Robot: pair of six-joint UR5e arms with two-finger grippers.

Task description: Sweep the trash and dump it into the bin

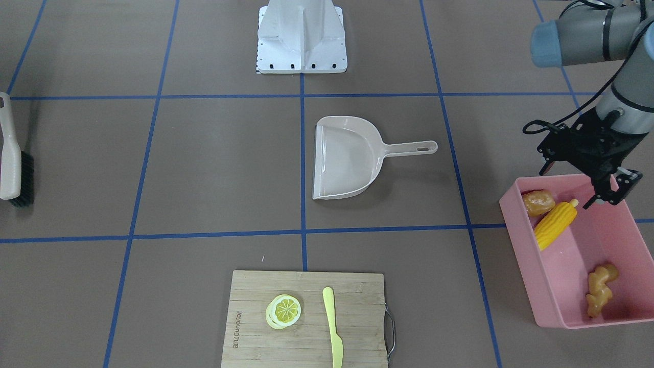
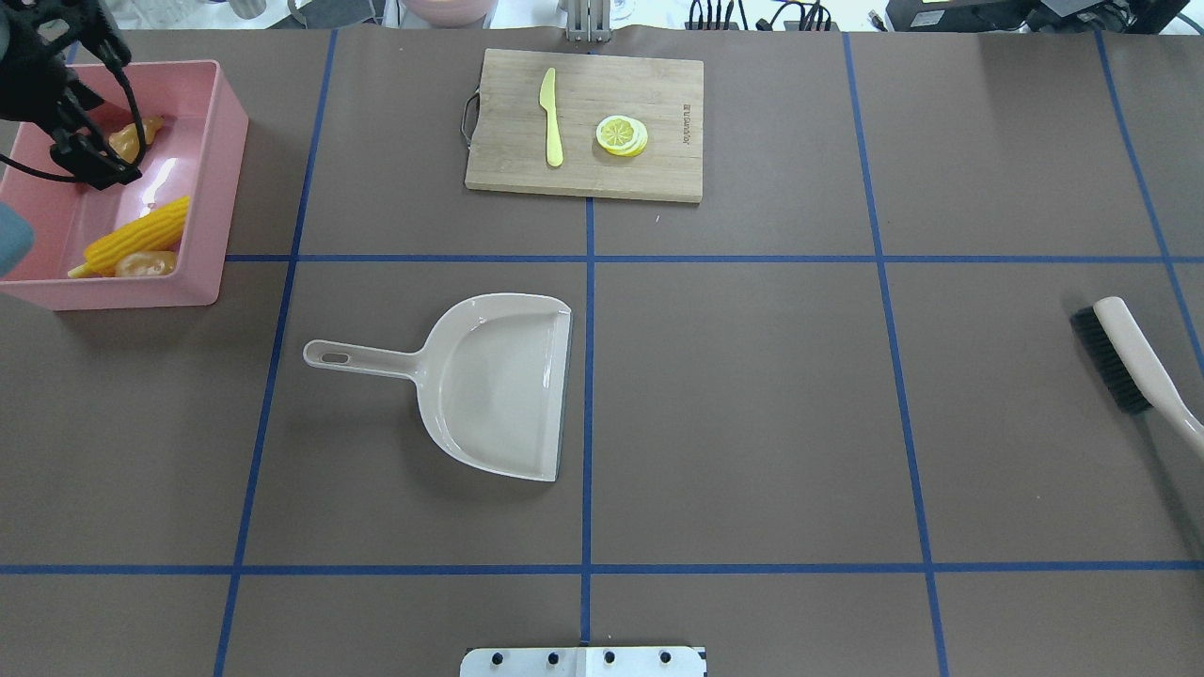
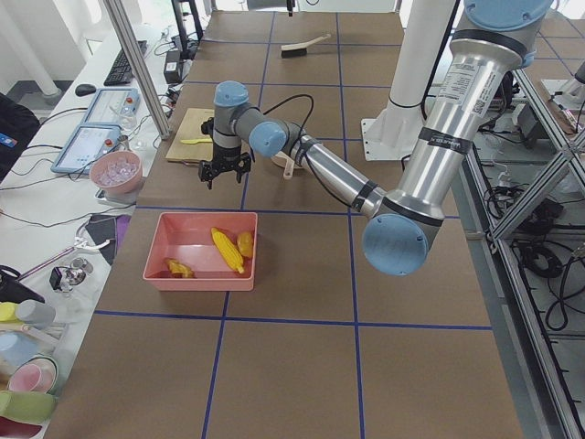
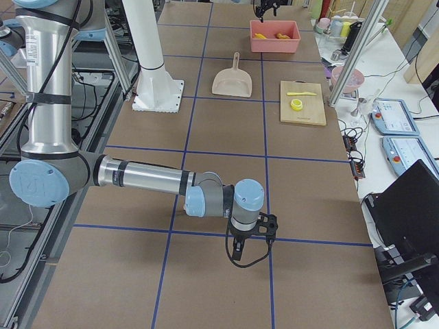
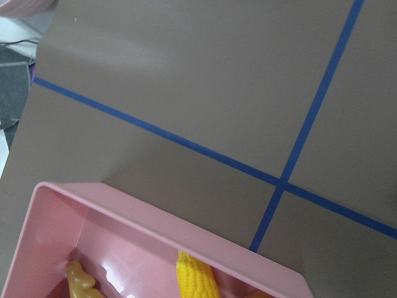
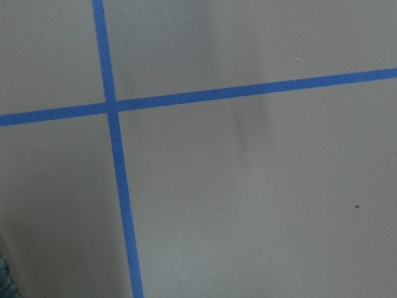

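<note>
Trash, three pieces, all inside the pink bin (image 1: 572,276) at the robot's left end of the table (image 1: 204,168): corn cob (image 1: 555,224) lying aslant on the bin floor, potato (image 1: 538,202) just beside its tip in the corner nearest the robot, ginger root (image 1: 600,290) apart from both, toward the opposite end. Left gripper (image 3: 225,177): raised above the bin, jaws spread, touching nothing. Right gripper (image 4: 248,252): low over bare table at the opposite end, seen only from the side; jaws spread. Dustpan (image 1: 347,158): flat on the table near the centre, handle pointing toward the bin, well apart from it. Brush (image 1: 10,158): on the table toward the robot's right end. Cutting board (image 1: 357,306): at the far edge from the robot, bearing a lemon slice (image 1: 283,311) and a yellow knife (image 1: 333,327) side by side, not touching.
</note>
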